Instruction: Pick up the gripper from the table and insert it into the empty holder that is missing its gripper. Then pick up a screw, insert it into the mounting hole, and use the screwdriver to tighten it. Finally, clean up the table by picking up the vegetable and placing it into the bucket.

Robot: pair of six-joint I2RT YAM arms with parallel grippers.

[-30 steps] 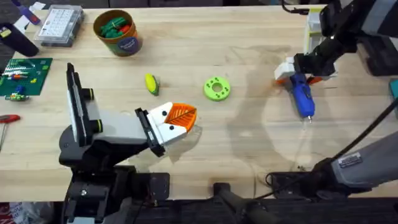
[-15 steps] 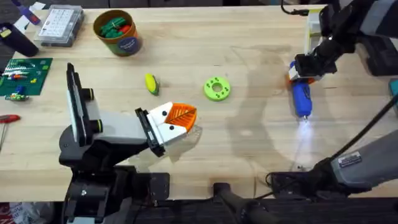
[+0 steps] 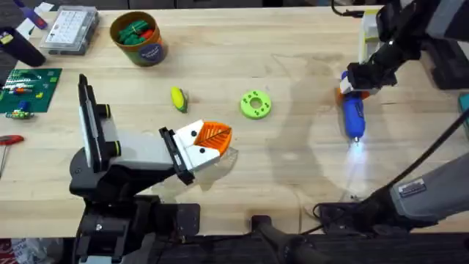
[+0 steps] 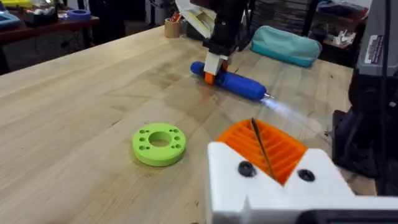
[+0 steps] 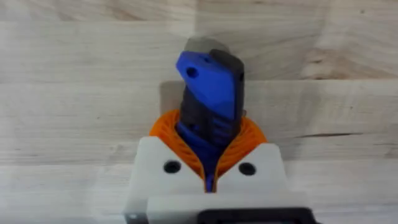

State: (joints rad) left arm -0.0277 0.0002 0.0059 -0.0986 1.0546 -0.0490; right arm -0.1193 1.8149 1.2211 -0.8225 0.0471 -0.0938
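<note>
Right claw [image 3: 357, 86]: positioned at the right side of the wooden bench [image 3: 293, 169]. Its orange ribbed pads [image 5: 186, 146] are pinched on the rear end of the blue screwdriver [image 3: 354, 116]. In the right wrist view the screwdriver body sits between the two pads, its blue cap projecting beyond them. The screwdriver lies low over the bench, tip pointing toward the near edge; a bright patch of light falls on the wood just beyond the tip. In the left wrist view the screwdriver [image 4: 235, 83] appears beyond the lime-green disc [image 4: 159, 144], with the right claw [image 4: 213, 68] clamped on its far end.

Left claw [image 3: 210, 139]: positioned left of centre over the bench, about midway from front to back. Its orange pads [image 4: 273, 149] are pressed together, with a thin dark seam between them and nothing gripped.

Vegetable [image 3: 178, 98]: yellow with a green end, lying on the bench just beyond the left claw and to the left of the green disc [image 3: 255, 104]. It is apart from both.

Bucket [image 3: 138, 37]: tan-orange with a dark blue label, standing near the far left of the bench. It contains green and red items. It stands well apart from the vegetable.

Other items: a clear parts box [image 3: 69, 29] beside the bucket; a green circuit board [image 3: 28, 89] at the left edge; a red-handled tool [image 3: 10, 139] below it.
</note>
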